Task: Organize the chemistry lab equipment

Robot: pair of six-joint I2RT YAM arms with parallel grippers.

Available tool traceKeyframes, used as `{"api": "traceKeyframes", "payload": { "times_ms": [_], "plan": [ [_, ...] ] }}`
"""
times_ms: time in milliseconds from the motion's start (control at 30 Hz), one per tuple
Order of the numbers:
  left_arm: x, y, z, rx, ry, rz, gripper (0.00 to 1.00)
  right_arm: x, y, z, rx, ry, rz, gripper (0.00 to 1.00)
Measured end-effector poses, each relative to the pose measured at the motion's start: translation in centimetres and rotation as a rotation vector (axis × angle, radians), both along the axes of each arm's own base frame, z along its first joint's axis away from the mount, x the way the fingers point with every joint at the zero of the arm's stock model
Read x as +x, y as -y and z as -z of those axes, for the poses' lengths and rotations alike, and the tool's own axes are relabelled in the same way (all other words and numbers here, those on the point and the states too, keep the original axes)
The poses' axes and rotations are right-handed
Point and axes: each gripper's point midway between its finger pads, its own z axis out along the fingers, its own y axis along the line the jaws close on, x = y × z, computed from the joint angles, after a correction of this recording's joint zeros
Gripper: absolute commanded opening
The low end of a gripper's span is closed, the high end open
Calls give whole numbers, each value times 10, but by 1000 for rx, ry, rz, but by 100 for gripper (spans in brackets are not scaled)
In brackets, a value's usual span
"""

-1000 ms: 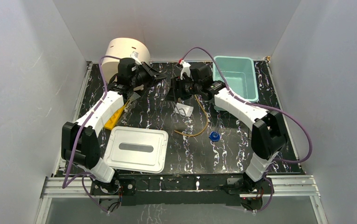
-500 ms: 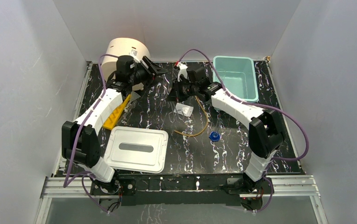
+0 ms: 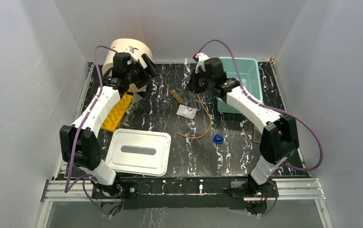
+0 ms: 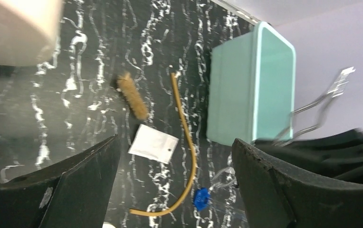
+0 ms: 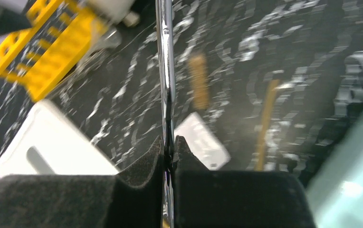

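Locate the right gripper [image 5: 169,145] raised above the far centre of the black marbled table [image 3: 160,118], just left of the teal bin [image 3: 239,60]. Note both fingers pressed together on the metal tongs [image 5: 165,71], clamped on the thin shank, with the rest of the tool extending beyond the fingertips, clear of the table. Locate the left gripper [image 4: 175,141] at the far left, just beside the big cream cylinder [image 3: 127,50]. Note its fingers spread wide, holding nothing. Find the brush [image 3: 177,97] flat on the table near the far centre, and the white packet [image 3: 186,111] just in front of it, near but not touching. Trace the tan rubber tube [image 3: 208,118] from beside the brush in a curve past the right side of the packet toward the near edge. Find the blue base [image 3: 217,138] just right of the near end of the tube, fitted to the clear measuring cylinder, faint against the dark surface. Find the yellow holed rack [image 3: 114,111] on the left, partly under the left arm, with the clear funnel [image 3: 134,98] just beside its far end, outline indistinct. Find the white lidded box [image 3: 139,152] in front of the rack, by the near edge of the table.
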Motion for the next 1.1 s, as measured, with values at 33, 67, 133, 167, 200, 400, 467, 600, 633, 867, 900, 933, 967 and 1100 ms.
{"api": "traceKeyframes", "payload": {
  "times_ms": [33, 67, 133, 167, 200, 400, 467, 600, 633, 867, 900, 933, 967, 1100],
  "plan": [
    [0, -4, 3, 23, 1, -7, 86, 12, 18, -8, -12, 13, 47, 0],
    [1, -9, 4, 45, 3, -13, 86, 21, 31, -15, -17, 24, 85, 0],
    [-1, -15, 6, 78, 9, -19, 86, 46, 65, -36, -24, 56, 189, 0],
    [-3, -18, 5, 90, 17, -20, 86, 56, 82, -48, -23, 76, 239, 0],
    [-6, -19, 5, 97, 22, -19, 86, 65, 100, -58, -24, 96, 291, 0],
    [-17, -22, -2, 110, 55, -9, 86, 83, 183, -84, -89, 163, 539, 0],
    [-17, -22, -2, 113, 58, -7, 86, 86, 201, -80, -134, 166, 596, 0],
    [-16, -22, -3, 112, 65, -5, 87, 87, 226, -57, -237, 153, 644, 0],
    [-16, -22, -2, 112, 65, -3, 87, 87, 230, -50, -267, 148, 647, 0],
    [-19, -20, 7, 106, 45, 9, 87, 100, 250, 4, -390, 93, 627, 0],
    [-20, -20, 8, 106, 43, 9, 87, 104, 251, 13, -400, 82, 622, 0],
    [-20, -20, 8, 104, 42, 10, 87, 108, 252, 22, -411, 71, 620, 0],
    [-20, -20, 8, 104, 41, 9, 87, 111, 253, 32, -422, 58, 616, 0],
    [-19, -20, 7, 102, 44, 9, 87, 111, 259, 71, -458, -3, 603, 0]
  ]
}}
